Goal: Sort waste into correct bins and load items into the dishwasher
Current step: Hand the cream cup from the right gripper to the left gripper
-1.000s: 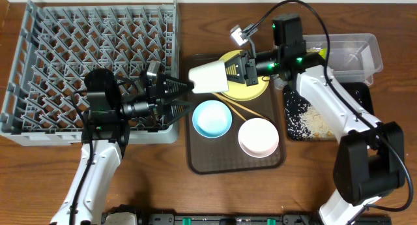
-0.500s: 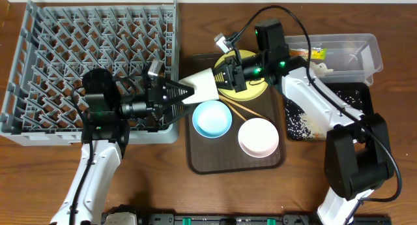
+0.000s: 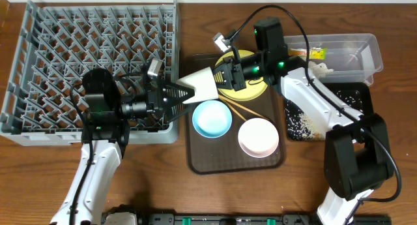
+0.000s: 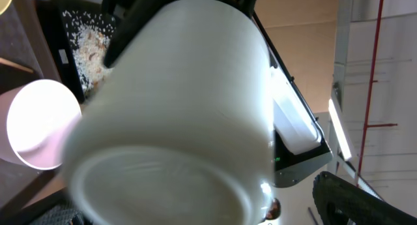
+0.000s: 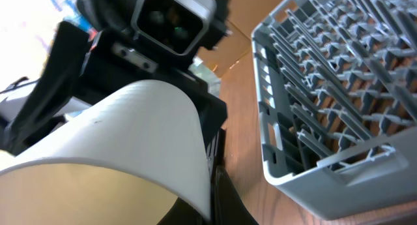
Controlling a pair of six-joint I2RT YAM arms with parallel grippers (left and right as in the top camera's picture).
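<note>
The small white cup [image 3: 205, 87], clamped by the right gripper [image 3: 222, 77], has been brought beside the grey pegged plastic rack [image 3: 98, 29]. The left gripper [image 3: 185, 94] is spread wide.

Two bowls [image 3: 212, 118] [image 3: 258, 137], one cup [image 3: 205, 87], one plate [image 3: 254, 91].

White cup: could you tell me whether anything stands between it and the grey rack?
Only the left gripper, open at the white cup's base, sits between it and the grey rack's right edge.

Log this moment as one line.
phase: handover | right hand: shut on white cup | left hand: open at cup base
</note>
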